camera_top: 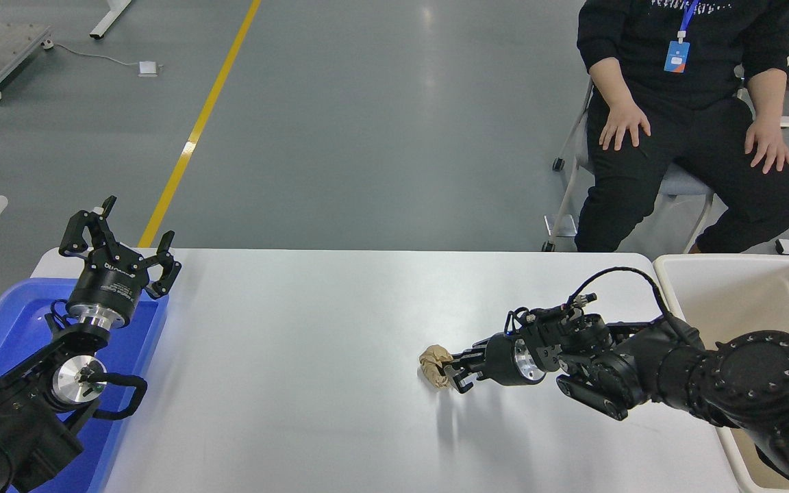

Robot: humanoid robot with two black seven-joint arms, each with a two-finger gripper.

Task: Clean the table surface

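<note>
Reaching in from the right, right hand point(451, 370) has its fingers closed onto a crumpled brown paper wad point(434, 358) resting on the white bench point(298, 356), right of center. Left hand point(120, 241) parked over the blue tray point(4, 329), fingers spread, holding nothing. Beige bin point(744, 287) at right edge.

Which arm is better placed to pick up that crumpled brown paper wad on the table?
Right. The right gripper is already at the paper wad, fingers closing around it, well away from the beige bin. The left gripper is parked over the blue tray, far across the table surface.
</note>
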